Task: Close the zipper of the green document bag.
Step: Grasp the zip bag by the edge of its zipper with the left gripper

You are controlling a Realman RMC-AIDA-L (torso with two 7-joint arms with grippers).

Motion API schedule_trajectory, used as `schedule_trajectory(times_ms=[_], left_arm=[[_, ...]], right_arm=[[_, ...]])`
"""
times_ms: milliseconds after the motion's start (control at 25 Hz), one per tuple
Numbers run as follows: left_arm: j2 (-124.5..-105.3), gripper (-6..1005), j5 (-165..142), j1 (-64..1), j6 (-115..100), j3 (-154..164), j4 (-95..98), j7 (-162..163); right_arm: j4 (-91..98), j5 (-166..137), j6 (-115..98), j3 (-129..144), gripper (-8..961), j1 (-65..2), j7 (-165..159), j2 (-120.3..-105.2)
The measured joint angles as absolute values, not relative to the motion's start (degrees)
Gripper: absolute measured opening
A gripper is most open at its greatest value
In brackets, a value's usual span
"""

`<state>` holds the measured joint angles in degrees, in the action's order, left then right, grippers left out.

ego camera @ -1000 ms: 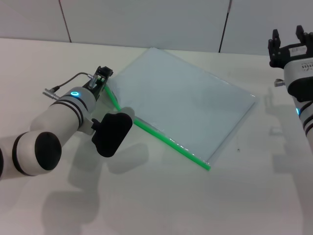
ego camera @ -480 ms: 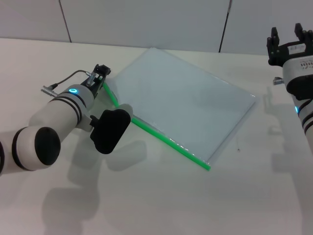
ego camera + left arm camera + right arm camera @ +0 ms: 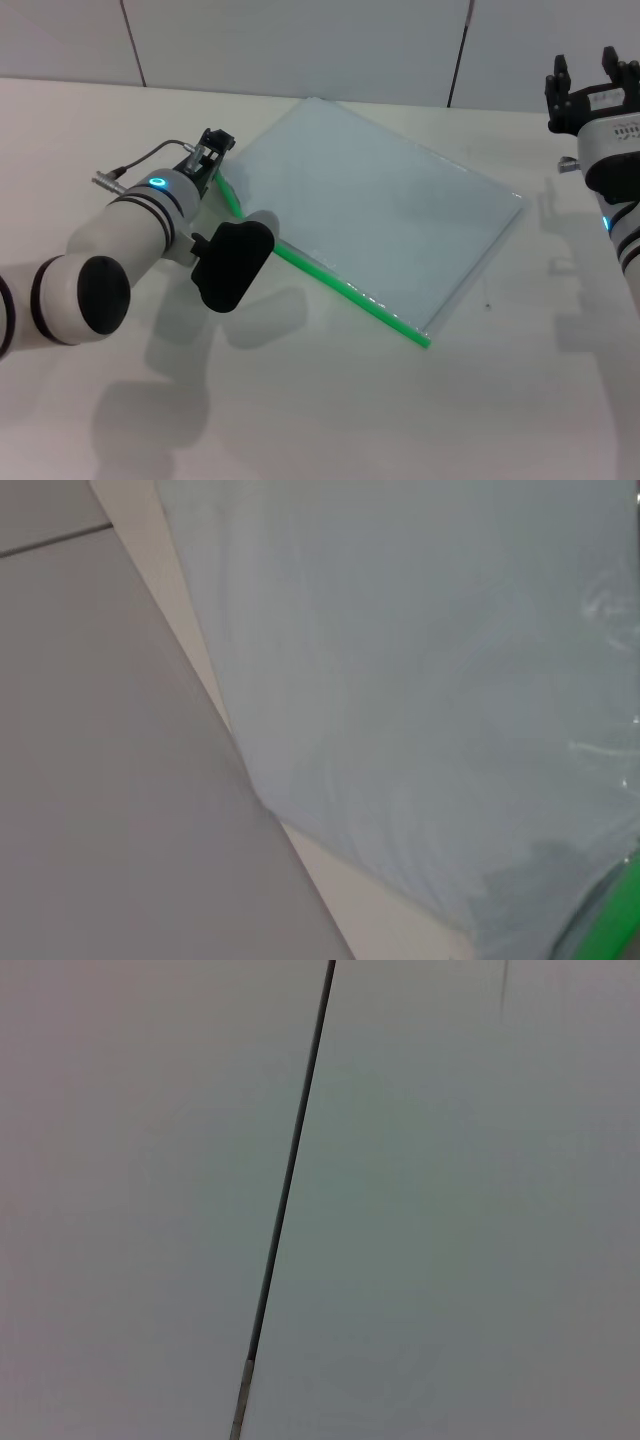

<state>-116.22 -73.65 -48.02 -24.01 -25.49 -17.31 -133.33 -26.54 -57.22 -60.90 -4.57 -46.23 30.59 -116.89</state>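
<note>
Reaching at the far-left end of the zipper (image 3: 330, 281) of the green document bag (image 3: 385, 212), the left gripper (image 3: 212, 152), whose finger state cannot be told, is judged to need a pull along the strip toward the near right, while the right gripper (image 3: 590, 82) is parked far right with fingers apart.

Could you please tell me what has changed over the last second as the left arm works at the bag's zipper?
The left gripper shifted slightly along the zipper's far-left end and back, little net movement. The green document bag has not moved, and the right gripper stays raised at the right.

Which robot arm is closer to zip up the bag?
The left. Its gripper is right at the far end of the green zipper, while the right gripper is raised off beyond the bag.
</note>
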Motion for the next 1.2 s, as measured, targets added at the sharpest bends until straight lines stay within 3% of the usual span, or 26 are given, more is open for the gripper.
schedule_trajectory(times_ms=[1200], left_arm=[[-116.45,407,-77.5,-47.5,-22.5,-25.3,-19.2,-133.3]], right_arm=[[-26.5,-57.2,-60.9,-4.6,517,-46.3,30.6,-116.89]])
